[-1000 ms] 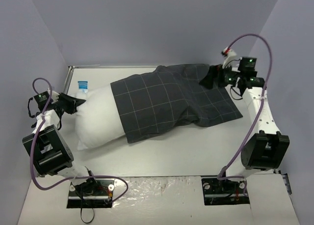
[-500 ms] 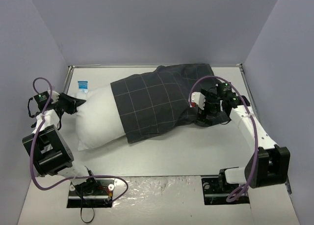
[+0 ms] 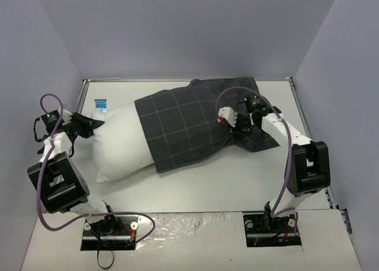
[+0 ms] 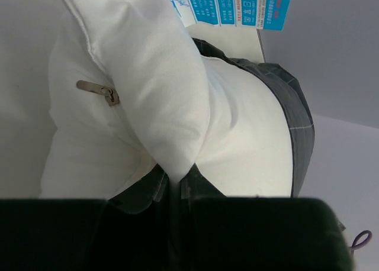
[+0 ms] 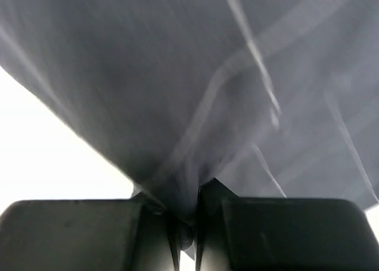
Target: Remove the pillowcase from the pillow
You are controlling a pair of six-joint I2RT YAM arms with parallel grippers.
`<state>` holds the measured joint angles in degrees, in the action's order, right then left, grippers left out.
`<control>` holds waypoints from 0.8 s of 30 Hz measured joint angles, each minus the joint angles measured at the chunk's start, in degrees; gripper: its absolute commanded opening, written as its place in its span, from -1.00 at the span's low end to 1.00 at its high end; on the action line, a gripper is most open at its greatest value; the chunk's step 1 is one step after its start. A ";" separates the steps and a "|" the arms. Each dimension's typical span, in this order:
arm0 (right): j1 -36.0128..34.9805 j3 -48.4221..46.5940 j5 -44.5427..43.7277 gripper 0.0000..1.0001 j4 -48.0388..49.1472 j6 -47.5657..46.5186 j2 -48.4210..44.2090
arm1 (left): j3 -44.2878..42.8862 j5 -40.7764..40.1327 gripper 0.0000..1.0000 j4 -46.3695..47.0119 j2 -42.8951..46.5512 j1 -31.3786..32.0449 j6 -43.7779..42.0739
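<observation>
Pinching dark checked cloth, the right gripper (image 5: 186,221) is clamped on a fold of the pillowcase (image 5: 249,93). The right wrist view shows this grip, with fabric bunching into the nearly closed jaws. The left wrist view shows the left gripper (image 4: 177,185) clenched on a white fold of the pillow (image 4: 148,87). It also shows a metal zipper pull (image 4: 98,91) on the pillow's side and the blue tag (image 4: 237,3) above. The top view gives the layout: the pillow lies across the table (image 3: 237,182), bare white end to the left. The pillowcase covers its right part and trails flat toward the right wall. The left gripper sits at the pillow's bare left end, near the tag corner. The right gripper is on the pillowcase near its slack right end, its forearm reaching in from the right.
</observation>
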<state>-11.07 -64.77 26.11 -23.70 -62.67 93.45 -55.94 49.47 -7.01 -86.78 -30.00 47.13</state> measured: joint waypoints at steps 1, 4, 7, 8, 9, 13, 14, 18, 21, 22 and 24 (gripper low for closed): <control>0.76 -1.09 -0.11 -1.00 -0.02 1.05 -0.13 | 0.00 0.00 -0.95 -0.28 0.00 -0.02 0.00; 5.57 -6.21 1.07 -1.00 -0.28 4.28 -1.18 | 0.00 0.37 -0.95 -1.31 0.00 0.00 0.00; 11.91 -14.43 5.01 -1.00 -1.29 7.80 -2.60 | 0.00 1.60 -0.95 -2.93 0.00 0.35 0.04; 13.77 -17.46 6.62 -1.00 -1.62 9.11 -3.21 | 0.00 2.29 -0.95 -3.87 0.00 0.72 0.07; 15.28 -20.26 8.66 -1.00 -1.99 10.75 -3.96 | 0.00 3.06 -0.95 -4.50 -0.04 1.16 0.11; 17.79 -26.86 13.33 -1.00 -2.91 15.39 -7.82 | 0.00 5.14 -0.95 -5.77 -0.11 2.08 0.22; 17.81 -27.30 14.03 -1.00 -2.99 16.41 -8.76 | 0.00 5.18 -0.95 -5.81 -0.11 2.05 0.20; 17.86 -27.45 16.44 -1.00 -3.17 20.33 -10.95 | 0.00 5.14 -0.95 -6.03 -0.11 1.64 0.07; 17.86 -27.26 16.70 -1.00 -3.30 21.90 -10.73 | 0.00 5.07 -0.95 -6.43 -0.13 1.22 -0.22; 17.86 -26.95 16.61 -1.00 -3.32 22.08 -10.73 | 0.00 5.07 -0.95 -6.58 -0.11 1.09 -0.39; 17.86 -26.14 16.28 -0.82 -3.37 21.88 -10.71 | 0.00 5.09 -0.95 -6.97 -0.13 0.83 -0.57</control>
<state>6.79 -90.91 42.39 -27.07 -40.80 82.74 -55.94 54.57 -13.98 -86.91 -29.17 46.57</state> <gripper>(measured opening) 0.031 0.059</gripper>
